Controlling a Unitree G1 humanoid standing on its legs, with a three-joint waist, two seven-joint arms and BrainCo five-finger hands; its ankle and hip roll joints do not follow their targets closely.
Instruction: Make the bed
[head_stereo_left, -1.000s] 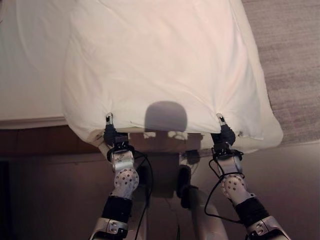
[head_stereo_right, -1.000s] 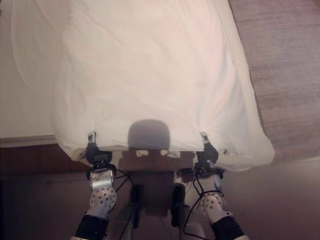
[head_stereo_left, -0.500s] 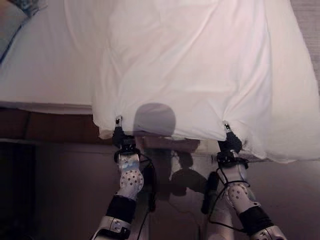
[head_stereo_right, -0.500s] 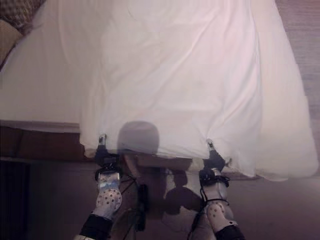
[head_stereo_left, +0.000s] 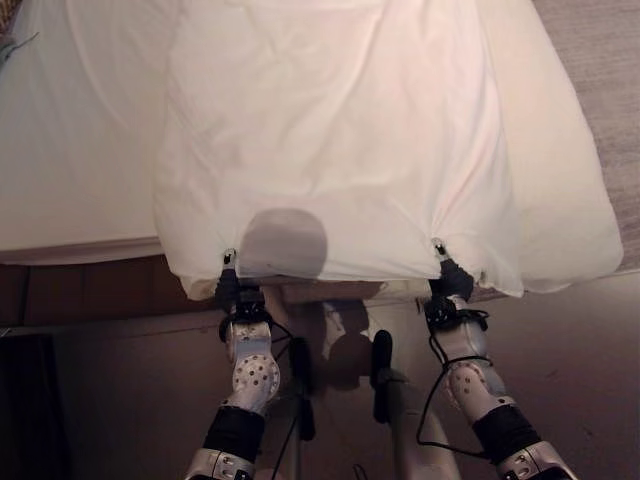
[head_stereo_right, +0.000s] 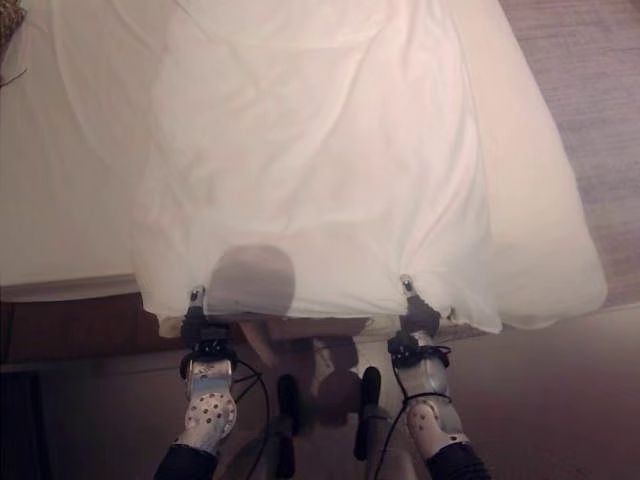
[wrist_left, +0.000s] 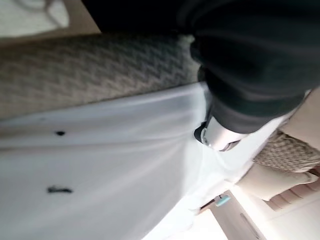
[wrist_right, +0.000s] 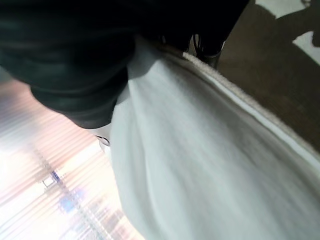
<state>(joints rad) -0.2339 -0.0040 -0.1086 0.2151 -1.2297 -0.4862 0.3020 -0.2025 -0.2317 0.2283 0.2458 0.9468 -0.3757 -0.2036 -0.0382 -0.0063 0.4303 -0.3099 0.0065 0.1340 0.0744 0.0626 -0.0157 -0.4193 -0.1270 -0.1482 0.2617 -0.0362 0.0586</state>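
A white duvet (head_stereo_left: 350, 140) lies spread over the bed, and its near edge hangs a little past the foot. My left hand (head_stereo_left: 228, 288) pinches that edge near its left corner, thumb on top, with creases fanning out from the grip. My right hand (head_stereo_left: 449, 282) holds the same edge further right in the same way. In the left wrist view the white cloth (wrist_left: 100, 165) runs from under the left hand (wrist_left: 250, 65). The right wrist view shows the duvet (wrist_right: 200, 165) bunched against the right hand (wrist_right: 75, 65).
The bare white bed sheet (head_stereo_left: 70, 140) shows to the left of the duvet. A dark wooden bed frame (head_stereo_left: 90, 292) runs under the mattress edge. Grey carpet (head_stereo_left: 600, 50) lies to the right of the bed, with smooth floor (head_stereo_left: 580, 360) near me.
The camera has swung, so the whole picture has shifted. Both hands keep their hold on the duvet's near edge, which stays at the foot of the bed.
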